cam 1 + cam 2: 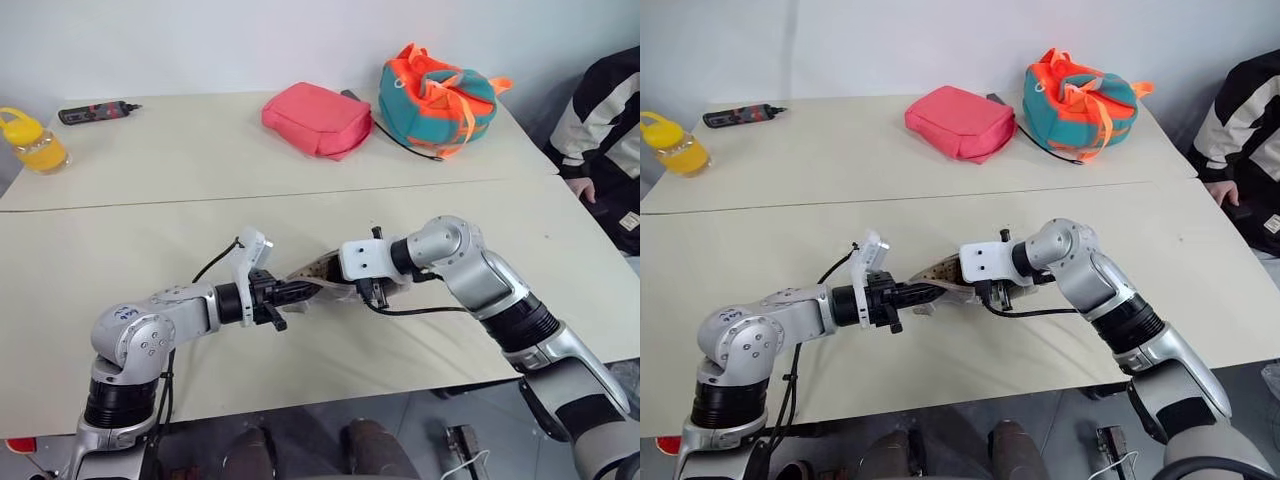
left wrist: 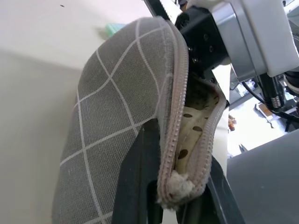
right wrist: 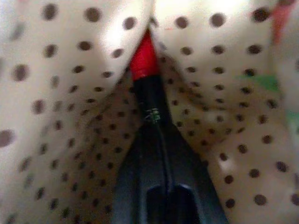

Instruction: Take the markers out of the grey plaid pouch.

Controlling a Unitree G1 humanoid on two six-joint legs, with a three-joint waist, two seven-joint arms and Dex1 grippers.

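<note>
The left gripper (image 1: 300, 293) was seen clamped on one end of the grey plaid pouch (image 2: 117, 116), held up just above the front table (image 1: 120, 250), while the right gripper (image 3: 154, 116), reached into the pouch's open zip mouth, was pressed shut on nothing. A yellow bottle (image 1: 32, 140), a black-and-red tool (image 1: 95, 111), a pink pouch (image 1: 315, 118) and a teal-and-orange bag (image 1: 435, 95) were spread along the rear table, with a person's sleeve (image 1: 590, 110) at the right edge. Both arms were bent inward, meeting over the table's middle.
</note>
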